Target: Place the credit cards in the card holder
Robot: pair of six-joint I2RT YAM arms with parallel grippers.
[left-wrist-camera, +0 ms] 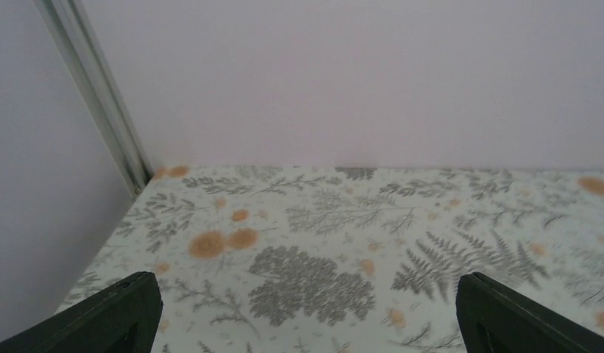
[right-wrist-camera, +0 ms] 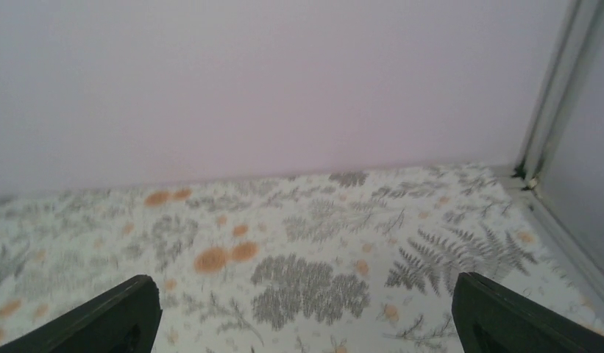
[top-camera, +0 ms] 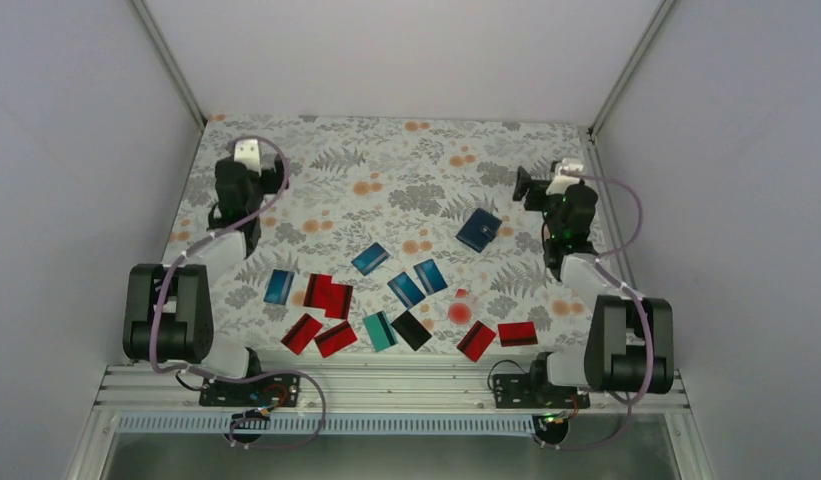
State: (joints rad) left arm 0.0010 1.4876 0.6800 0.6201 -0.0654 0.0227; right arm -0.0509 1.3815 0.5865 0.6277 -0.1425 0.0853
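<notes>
The credit cards lie scattered across the near half of the floral table: blue ones (top-camera: 278,287) (top-camera: 370,258) (top-camera: 406,289), red ones (top-camera: 329,295) (top-camera: 301,333) (top-camera: 476,340), a teal one (top-camera: 380,330) and a black one (top-camera: 411,330). The card holder (top-camera: 479,229), dark navy and folded, lies further back on the right. My left gripper (top-camera: 248,160) (left-wrist-camera: 306,316) hangs open over the back left of the table, far from the cards. My right gripper (top-camera: 546,185) (right-wrist-camera: 306,316) is open at the back right, just right of the holder. Both wrist views show only cloth and wall.
A small clear piece with a red dot (top-camera: 460,308) lies among the cards. White enclosure walls with metal corner posts (left-wrist-camera: 100,103) (right-wrist-camera: 552,95) close in the table on three sides. An aluminium rail (top-camera: 386,385) carrying the arm bases runs along the near edge.
</notes>
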